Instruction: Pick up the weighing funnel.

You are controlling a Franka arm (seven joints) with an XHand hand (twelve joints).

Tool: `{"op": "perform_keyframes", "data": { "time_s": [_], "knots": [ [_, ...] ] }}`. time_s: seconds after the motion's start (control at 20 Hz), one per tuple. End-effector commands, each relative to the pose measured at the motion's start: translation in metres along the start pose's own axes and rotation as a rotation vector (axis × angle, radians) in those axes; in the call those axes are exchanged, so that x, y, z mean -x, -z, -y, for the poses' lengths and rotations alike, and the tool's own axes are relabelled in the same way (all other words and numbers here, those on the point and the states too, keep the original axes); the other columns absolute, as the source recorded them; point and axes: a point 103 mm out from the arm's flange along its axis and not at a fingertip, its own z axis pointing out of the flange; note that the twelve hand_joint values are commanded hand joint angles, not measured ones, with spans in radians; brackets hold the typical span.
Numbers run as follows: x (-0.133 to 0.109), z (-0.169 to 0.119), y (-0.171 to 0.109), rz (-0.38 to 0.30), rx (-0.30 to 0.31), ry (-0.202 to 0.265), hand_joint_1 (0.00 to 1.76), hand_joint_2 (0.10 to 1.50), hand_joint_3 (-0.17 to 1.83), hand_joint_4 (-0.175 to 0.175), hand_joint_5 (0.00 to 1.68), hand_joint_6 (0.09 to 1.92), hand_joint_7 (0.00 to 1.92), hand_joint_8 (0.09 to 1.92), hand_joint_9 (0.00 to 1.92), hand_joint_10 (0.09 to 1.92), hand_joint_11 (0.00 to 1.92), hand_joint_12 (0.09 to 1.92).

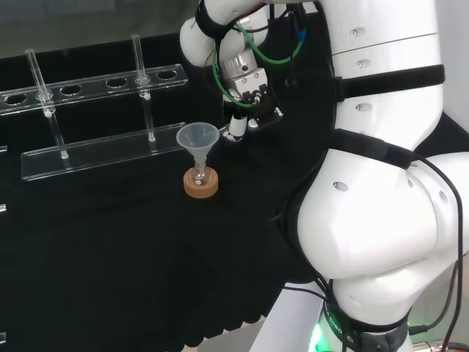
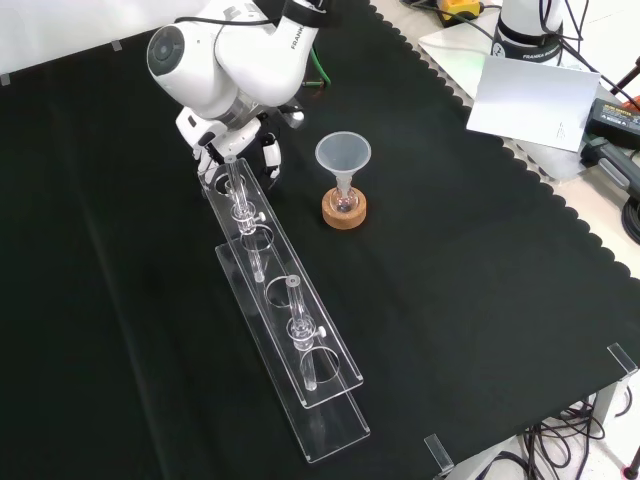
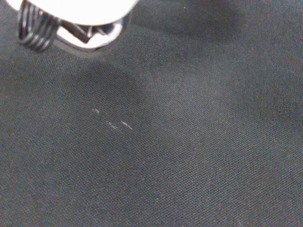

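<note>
The hand [image 2: 212,140] is low beside the funnel [image 2: 343,155]; it is about half open. Faint glints [image 3: 112,124] beneath it suggest thin clear ware: probably light, slippery and fragile, best pinched at the rim.

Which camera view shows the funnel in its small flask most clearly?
The front view: the funnel stands unobstructed, mouth up, with its stem in the flask on the cork ring. The head view shows it from the side, against the black cloth. The wrist view faces that cloth.

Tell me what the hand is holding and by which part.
Nothing. The hand sits low over the cloth beside the funnel, and the head view shows nothing between its fingers.
</note>
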Motion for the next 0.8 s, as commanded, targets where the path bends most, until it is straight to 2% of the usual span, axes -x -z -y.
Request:
{"op": "perform_keyframes", "data": {
  "time_s": [0.05,0.3,0.8],
  "knots": [
    [-0.0007,-0.0027,0.0012,0.004,0.004,-0.004,0.99,0.54,0.62,-0.009,0.61,0.41,0.49,0.65,0.80,0.46,0.64,1.20],
    [-0.0037,-0.0072,-0.0009,0.007,-0.004,-0.002,0.99,0.54,0.62,0.007,0.66,0.54,0.50,0.66,0.82,0.46,0.66,1.20],
    [-0.0048,-0.0079,-0.0026,0.018,0.004,-0.005,1.00,0.56,0.63,0.015,0.69,0.63,0.50,0.66,0.83,0.45,0.67,1.19]
  ]
}}
